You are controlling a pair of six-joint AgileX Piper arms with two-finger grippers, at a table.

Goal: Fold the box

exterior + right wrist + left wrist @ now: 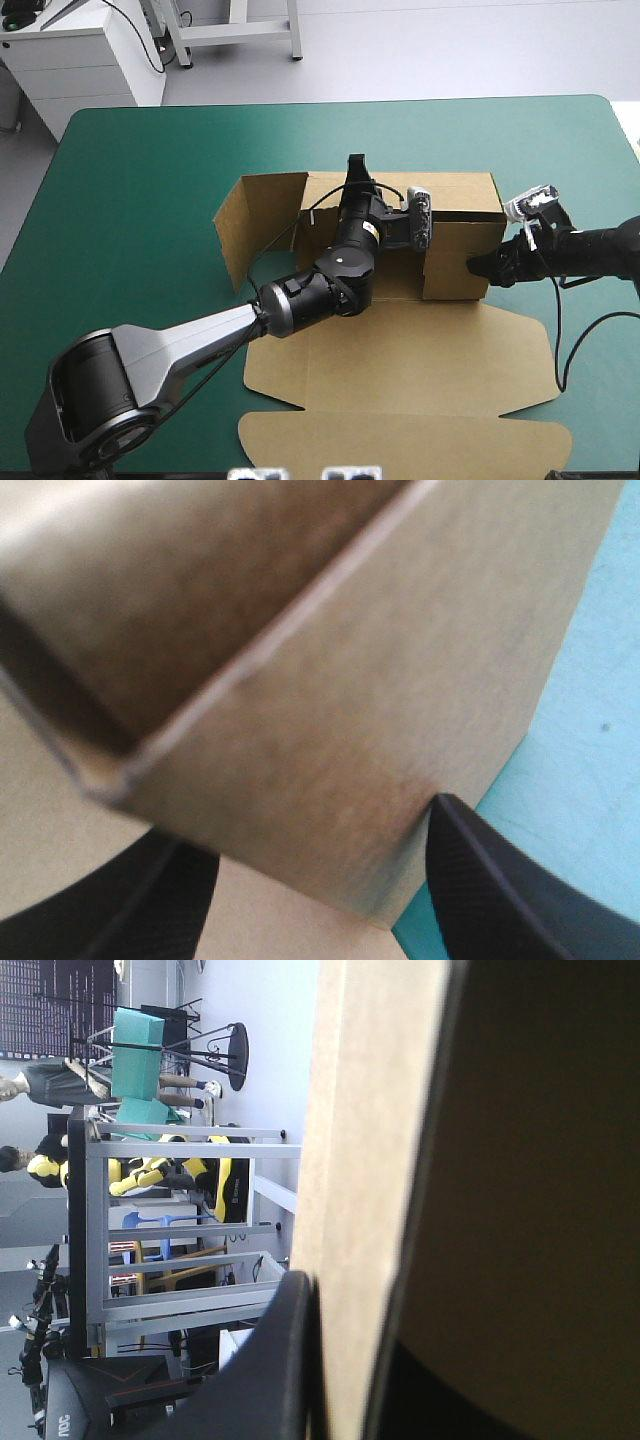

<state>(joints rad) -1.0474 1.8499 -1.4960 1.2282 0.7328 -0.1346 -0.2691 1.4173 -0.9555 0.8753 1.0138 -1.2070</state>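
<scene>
**The left claw (355,168) pinches the upper panel, the right claw (480,265) stands spread**

The left claw, two broad black curved fins, reaches in over the middle of the box (400,385), a cut sheet of brown board, and grips the near edge of its raised upper panel. In its wrist view the panel's pale edge runs between the fins. One black finger (285,1360) lies against one face and a darker shape sits on the other (that side is deep in shadow), so the claw is all but pressed together on the board.

The box lies at the middle of the desk (130,180), a broad top under a teal-green cover. Its far and right-hand walls stand upright, the left-hand flap is swung outward, and the wide lid sheet lies flat on the near side.

The right claw, the same black pair, is at the near outer corner of the right-hand wall. Its fingers (485,880) are spread wide, a corner of the wall between them; whether either touches the board I cannot tell.
</scene>
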